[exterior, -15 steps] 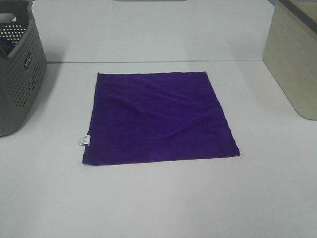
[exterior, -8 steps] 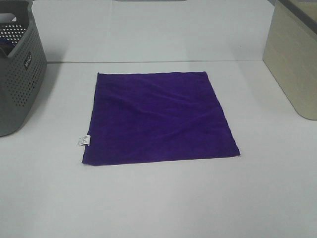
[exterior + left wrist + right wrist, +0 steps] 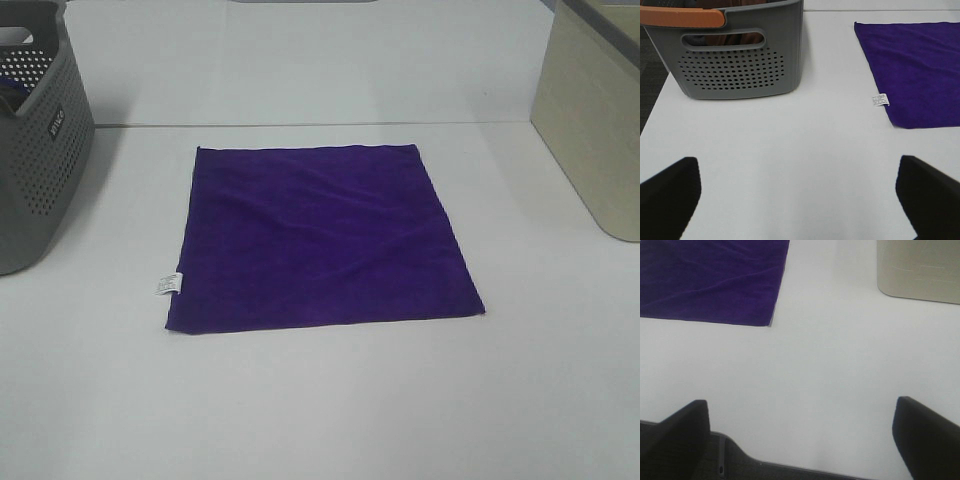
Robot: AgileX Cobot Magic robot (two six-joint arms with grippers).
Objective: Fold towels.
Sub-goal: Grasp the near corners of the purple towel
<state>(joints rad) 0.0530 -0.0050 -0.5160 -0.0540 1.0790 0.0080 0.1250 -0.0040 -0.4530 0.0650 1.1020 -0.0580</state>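
**Status.** Towel lies flat and unfolded at table centre, a few shallow wrinkles only. Tag sticks out of the left edge near the front corner. Basket stands well apart to the left and bin well apart to the right.

**Change check.** No change vs. the last sec.: towel pos., outline and wrinkles match, and neither arm has entered the high view. Judgement: folding not started, 0 folds done, the approach is yet to come.

**Tools.**
- L gripper: fingers spread wide, nothing between them. It hovers over bare table near the front, between basket and towel; the tag corner is the nearest towel part.
- R gripper: fingers spread wide, empty, at the table's front edge. The towel's front right corner is close ahead, with the bin off to the side.

**Next step (judgement).** Each gripper to its near front corner, pinch, lift, carry to the far edge.

**Note.** Basket seems to hold something, but contents are too obscured to ID.
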